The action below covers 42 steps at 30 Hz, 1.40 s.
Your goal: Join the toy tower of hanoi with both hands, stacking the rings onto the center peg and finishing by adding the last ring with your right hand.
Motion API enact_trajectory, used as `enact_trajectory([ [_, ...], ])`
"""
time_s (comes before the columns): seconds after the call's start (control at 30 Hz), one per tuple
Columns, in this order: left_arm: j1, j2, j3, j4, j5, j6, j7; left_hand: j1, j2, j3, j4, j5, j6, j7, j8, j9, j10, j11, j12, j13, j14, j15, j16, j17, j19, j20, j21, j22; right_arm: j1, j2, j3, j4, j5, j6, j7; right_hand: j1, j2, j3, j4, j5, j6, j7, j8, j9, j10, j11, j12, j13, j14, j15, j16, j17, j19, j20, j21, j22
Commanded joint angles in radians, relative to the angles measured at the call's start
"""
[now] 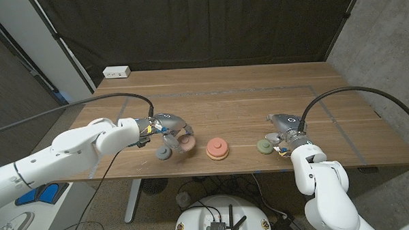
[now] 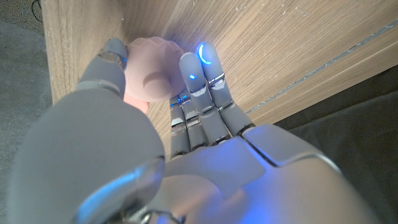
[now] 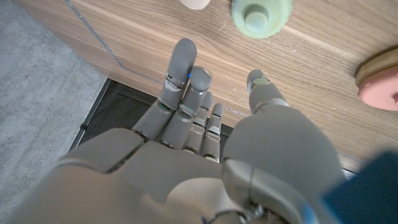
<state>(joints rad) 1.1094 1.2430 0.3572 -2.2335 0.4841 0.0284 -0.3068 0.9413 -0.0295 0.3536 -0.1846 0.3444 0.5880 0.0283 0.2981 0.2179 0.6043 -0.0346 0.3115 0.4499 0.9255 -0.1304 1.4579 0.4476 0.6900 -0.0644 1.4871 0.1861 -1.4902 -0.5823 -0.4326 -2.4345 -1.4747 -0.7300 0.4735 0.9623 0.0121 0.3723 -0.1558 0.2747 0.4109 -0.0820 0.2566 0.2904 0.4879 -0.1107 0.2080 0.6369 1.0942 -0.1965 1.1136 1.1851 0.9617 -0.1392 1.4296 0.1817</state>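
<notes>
The tower stands at the table's front middle, a coral ring on a pale base; it also shows as the tower. My left hand reaches over a pale pink ring left of the tower. The pink ring sits pinched between thumb and fingers, lifted clear of the tabletop. A grey rounded shape lies beside it; thumb or ring, I cannot tell. A green ring lies right of the tower, and the green ring is just beyond my right hand. That right hand holds nothing, fingers apart.
A white power strip lies at the table's back left corner. A pale piece shows near the green ring. The table's front edge runs close below the rings. Dark curtain hangs behind the table.
</notes>
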Motion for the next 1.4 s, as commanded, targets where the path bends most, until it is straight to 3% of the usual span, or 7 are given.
enact_trajectory([
  [0.03, -0.012, 0.014, -0.017, -0.03, -0.004, 0.007, -0.008, 0.015, 0.028, 0.031, 0.022, 0.009, 0.029, -0.022, 0.007, 0.017, 0.114, -0.106, 0.002, 0.098, 0.011, -0.09, -0.002, 0.004, 0.004, -0.137, 0.005, 0.001, -0.011, 0.009, 0.012, -0.002, 0.003, 0.009, -0.004, 0.012, 0.001, 0.0, -0.004, 0.007, 0.008, -0.002, 0.001, 0.003, 0.008, -0.001, -0.003, 0.005, 0.008, -0.025, 0.003, 0.004, 0.004, -0.078, 0.001, 0.002],
  [0.67, -0.063, -0.036, 0.024, -0.024, 0.041, -0.035, -0.019, 0.012, 0.026, 0.035, 0.021, 0.018, 0.04, -0.025, 0.005, 0.021, 0.126, -0.112, -0.001, 0.115, 0.016, -0.09, -0.001, 0.007, 0.005, -0.138, 0.006, 0.002, -0.023, 0.012, 0.026, -0.009, 0.016, 0.007, -0.027, 0.012, 0.0, -0.002, -0.002, 0.009, 0.024, 0.016, 0.005, 0.002, 0.022, -0.009, 0.0, 0.004, 0.009, -0.025, -0.001, 0.005, 0.004, -0.078, 0.0, 0.001],
  [1.4, -0.16, -0.142, 0.104, 0.046, 0.072, -0.14, -0.045, 0.014, 0.024, 0.039, 0.02, 0.025, 0.041, -0.025, -0.002, 0.025, 0.127, -0.111, -0.01, 0.131, 0.019, -0.09, 0.002, 0.01, 0.002, -0.14, 0.011, 0.005, -0.039, 0.022, 0.03, -0.017, -0.004, -0.001, -0.022, 0.013, 0.0, -0.002, -0.002, 0.01, 0.027, 0.018, 0.002, 0.0, 0.022, -0.011, 0.0, 0.005, 0.008, -0.025, -0.005, 0.005, 0.004, -0.078, 0.0, 0.001],
])
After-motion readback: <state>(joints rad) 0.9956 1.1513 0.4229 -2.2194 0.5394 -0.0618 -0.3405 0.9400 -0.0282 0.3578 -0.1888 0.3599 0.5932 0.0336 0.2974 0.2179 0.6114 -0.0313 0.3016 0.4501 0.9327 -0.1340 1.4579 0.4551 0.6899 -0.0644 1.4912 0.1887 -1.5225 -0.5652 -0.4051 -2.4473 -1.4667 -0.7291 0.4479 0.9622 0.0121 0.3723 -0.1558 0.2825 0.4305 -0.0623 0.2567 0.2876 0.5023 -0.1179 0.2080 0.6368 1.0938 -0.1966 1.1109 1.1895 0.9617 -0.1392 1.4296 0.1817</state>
